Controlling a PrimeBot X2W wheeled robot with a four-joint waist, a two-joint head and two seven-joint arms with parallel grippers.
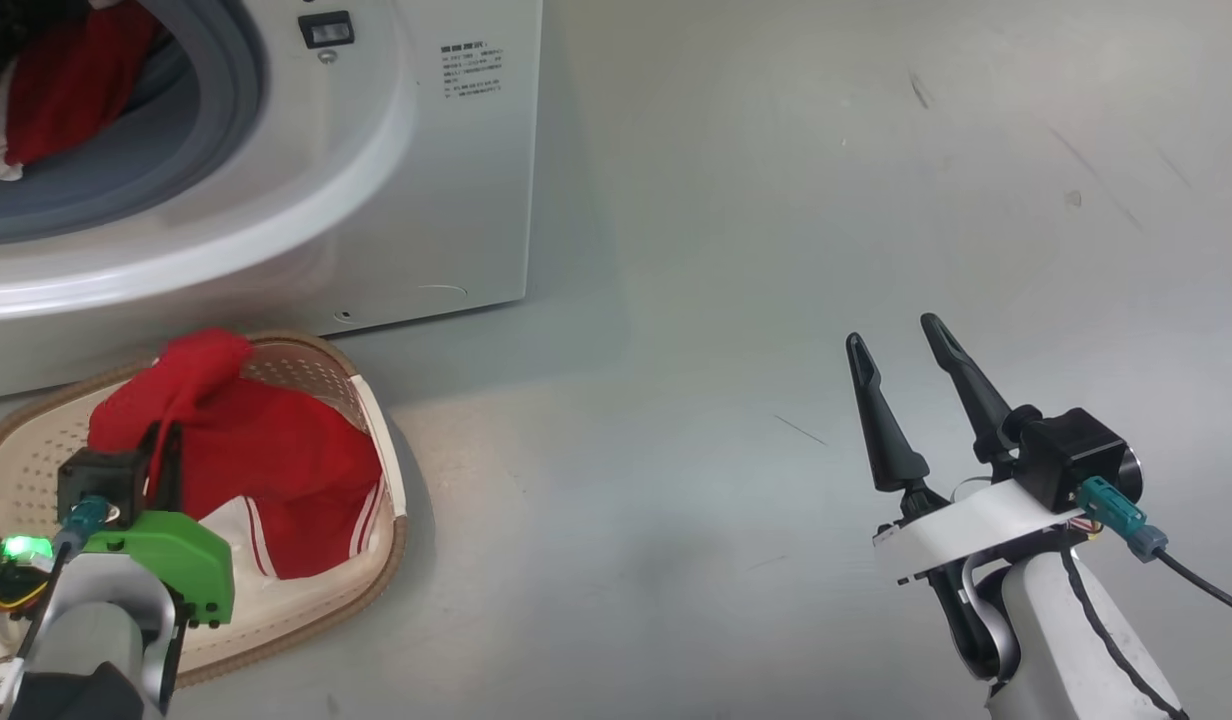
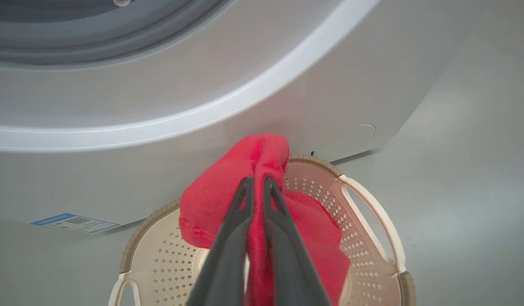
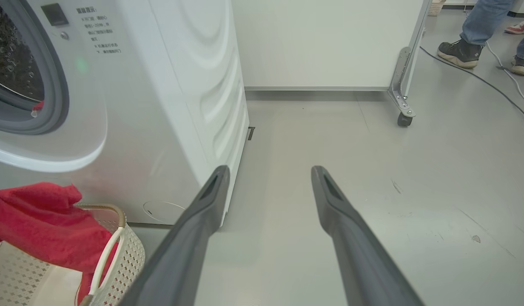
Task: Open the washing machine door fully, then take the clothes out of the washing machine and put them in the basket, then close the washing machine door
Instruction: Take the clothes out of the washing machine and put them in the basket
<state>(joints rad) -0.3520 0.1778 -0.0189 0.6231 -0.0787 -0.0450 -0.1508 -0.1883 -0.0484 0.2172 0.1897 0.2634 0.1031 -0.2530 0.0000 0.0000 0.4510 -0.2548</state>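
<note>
Grey floor [image 1: 776, 250], smooth with a few scuffs, runs out to your right. You've got the washing machine [image 1: 426, 200] at the upper left of the head view: white box, port uncovered, grey rubber ring [image 1: 226, 110] exposed. The right wrist view shows the perforated steel drum [image 3: 11, 55] behind the ring. Beyond the machine stands a white panel [image 3: 321, 42] on a metal leg with a caster [image 3: 404, 119].

Basket [image 1: 381, 430] sits on the floor, right against the machine's front and below the port. It's cream with perforated walls, a brown rim and a white loop handle [image 2: 380, 217] on the side.

Red garment [image 1: 276, 450] is draped into the basket, one end bunched up above the rim, white-striped trim low inside. Second red garment [image 1: 71, 85] is in the drum, hanging over the ring's lip.

Your left gripper [image 2: 257, 182] is over the basket, fingers pinched together on a fold of the red garment. Cloth shows between the tips and on both sides of them. Your right gripper [image 1: 893, 332] is well apart from all that, over bare floor at the lower right, fingers spread wide with nothing between them.

Small stuff:
- blue label [image 2: 75, 222] low on the machine's front
- black latch socket [image 1: 326, 30] and printed text beside the port
- a person's shoes [image 3: 459, 53] and a cable [image 3: 479, 76] at the far right of the right wrist view
</note>
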